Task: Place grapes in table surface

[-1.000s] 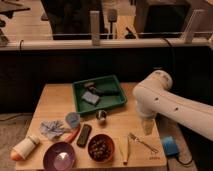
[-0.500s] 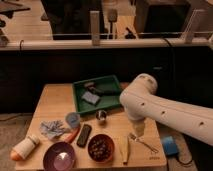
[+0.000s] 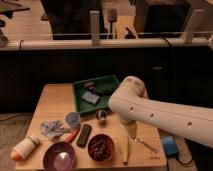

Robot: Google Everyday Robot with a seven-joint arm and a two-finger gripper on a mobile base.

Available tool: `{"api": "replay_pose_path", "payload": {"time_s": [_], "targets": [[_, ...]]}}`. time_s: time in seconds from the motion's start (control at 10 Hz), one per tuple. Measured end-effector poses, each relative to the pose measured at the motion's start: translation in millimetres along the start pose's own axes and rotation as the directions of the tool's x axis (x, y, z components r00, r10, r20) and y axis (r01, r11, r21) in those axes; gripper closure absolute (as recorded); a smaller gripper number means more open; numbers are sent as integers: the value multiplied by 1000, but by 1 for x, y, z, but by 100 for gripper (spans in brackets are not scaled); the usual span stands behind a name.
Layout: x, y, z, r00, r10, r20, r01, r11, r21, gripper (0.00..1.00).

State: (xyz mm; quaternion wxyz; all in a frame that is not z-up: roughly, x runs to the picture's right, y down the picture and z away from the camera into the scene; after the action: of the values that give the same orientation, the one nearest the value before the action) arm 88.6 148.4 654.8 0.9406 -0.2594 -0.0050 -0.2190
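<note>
Arm's swung further left vs half a sec ago — gripper (image 3: 132, 134) now hangs over table surface (image 3: 54, 101), just right of brown bowl (image 3: 89, 146) w/ grapes (image 3: 102, 147) inside; jaws wide, nothing held.

gripper (image 3: 131, 134) high over table surface (image 3: 55, 100), bowl (image 3: 89, 148) beside it, green tray (image 3: 76, 95) behind, bare room far left

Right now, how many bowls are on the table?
2. A purple bowl at the front left; a brown bowl right of it. The claw hangs, open, right of the brown bowl. The arm may hide another.
</note>
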Motion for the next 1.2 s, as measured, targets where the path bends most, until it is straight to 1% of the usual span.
{"api": "replay_pose_path", "payload": {"time_s": [0.3,0.6,0.8,1.1,1.2], "targets": [[-8,-1,-2,999,-35,-8,35,999,11,20],[-31,-7,0,999,-51,-6,51,998,22,20],[-35,-6,-1,998,-64,-8,64,998,27,20],[-51,-8,0,997,-73,5,73,996,42,20],[-53,-9,-1,997,-76,6,76,996,45,20]]}}
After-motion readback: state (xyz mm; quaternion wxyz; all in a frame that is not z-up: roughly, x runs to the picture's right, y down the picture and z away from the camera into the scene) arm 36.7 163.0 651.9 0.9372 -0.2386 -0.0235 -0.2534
